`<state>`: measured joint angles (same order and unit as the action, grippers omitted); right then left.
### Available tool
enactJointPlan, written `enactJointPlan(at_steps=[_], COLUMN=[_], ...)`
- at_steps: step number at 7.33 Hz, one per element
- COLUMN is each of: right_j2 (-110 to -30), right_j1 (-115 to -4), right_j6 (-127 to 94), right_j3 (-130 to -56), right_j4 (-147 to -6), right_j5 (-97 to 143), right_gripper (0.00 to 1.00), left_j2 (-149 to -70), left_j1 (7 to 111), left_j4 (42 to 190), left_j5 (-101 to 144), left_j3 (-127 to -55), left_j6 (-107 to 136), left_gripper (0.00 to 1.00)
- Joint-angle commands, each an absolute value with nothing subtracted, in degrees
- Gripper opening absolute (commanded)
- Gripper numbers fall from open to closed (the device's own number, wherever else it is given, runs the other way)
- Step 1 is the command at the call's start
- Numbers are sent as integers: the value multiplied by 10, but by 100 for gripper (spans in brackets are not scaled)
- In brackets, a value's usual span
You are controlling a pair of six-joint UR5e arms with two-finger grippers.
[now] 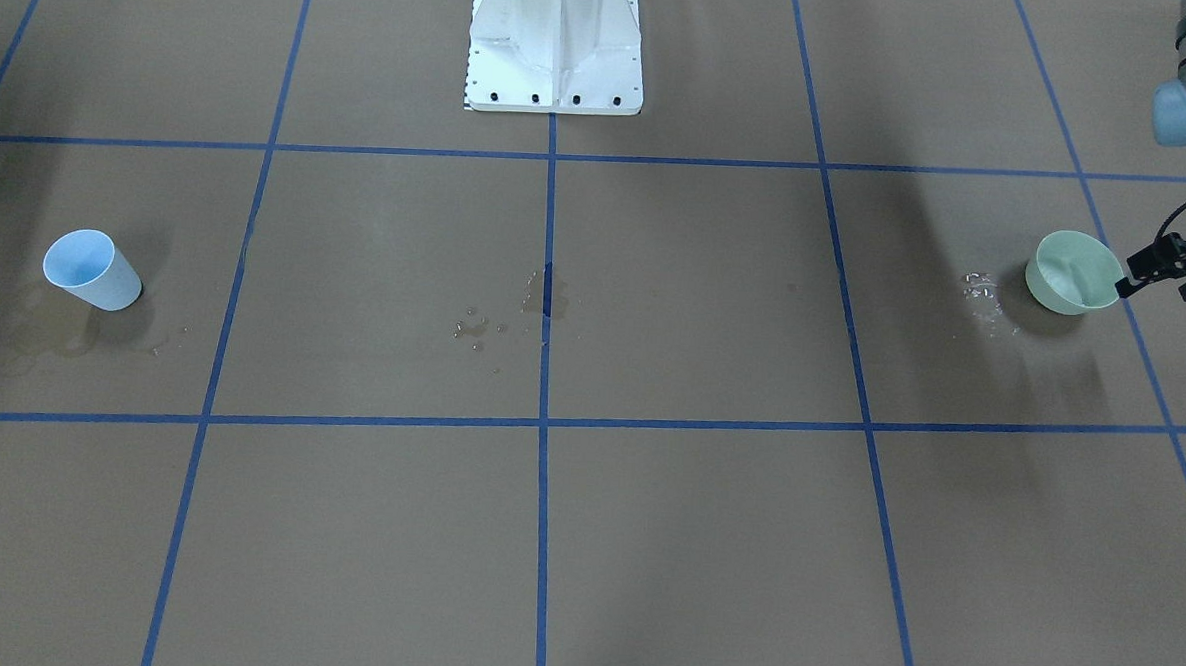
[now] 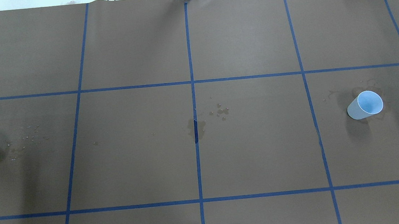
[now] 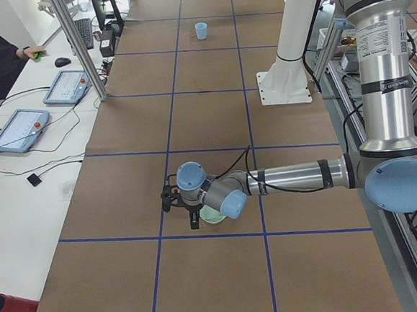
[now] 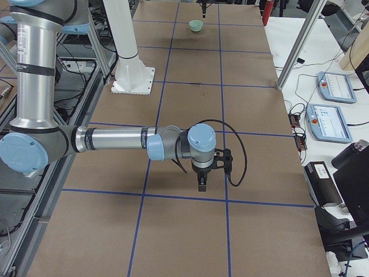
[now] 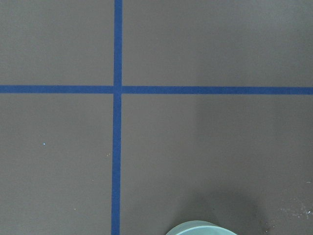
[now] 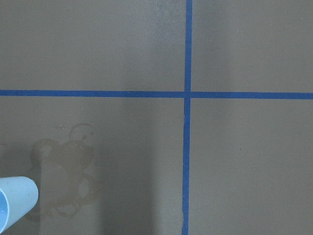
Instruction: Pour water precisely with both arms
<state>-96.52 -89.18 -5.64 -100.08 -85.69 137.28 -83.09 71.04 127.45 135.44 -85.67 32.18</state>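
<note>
A pale green cup [image 1: 1066, 274] stands upright at the robot's left end of the table. My left gripper [image 1: 1131, 276] is above its rim on the outer side, fingers apart and nothing between them. In the left wrist view only the green cup's rim [image 5: 200, 229] shows. A light blue cup [image 1: 90, 269] stands at the other end. My right gripper [image 4: 202, 183] hangs close by it, and it is open. Water lies as spilled drops at the centre [image 1: 545, 296] and beside the green cup [image 1: 980, 290]. Any water inside the cups is not discernible.
The white pedestal base [image 1: 555, 51] stands at the table's middle on the robot side. Blue tape lines grid the brown cover. A damp stain [image 6: 68, 176] surrounds the blue cup. Tablets [image 3: 19, 131], a metal post [image 3: 77, 43] and a seated person sit along the operators' side.
</note>
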Motion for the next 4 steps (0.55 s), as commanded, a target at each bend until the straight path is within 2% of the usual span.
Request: enactJointPlan(at_steps=[1, 4], right_j2=[-964, -964], right_j1=[-892, -892], right_j6=[-56, -56], right_j3=[-1001, -1002], right_j4=[-856, -856], right_j5=[1373, 1373], right_gripper=[100, 100], left_j2=[-807, -788], left_j1=[693, 689], left_j4=[1306, 1325], left_j5=[1354, 1358], left_j3=[-842, -835], left_j6=[337, 337], left_gripper=[100, 100])
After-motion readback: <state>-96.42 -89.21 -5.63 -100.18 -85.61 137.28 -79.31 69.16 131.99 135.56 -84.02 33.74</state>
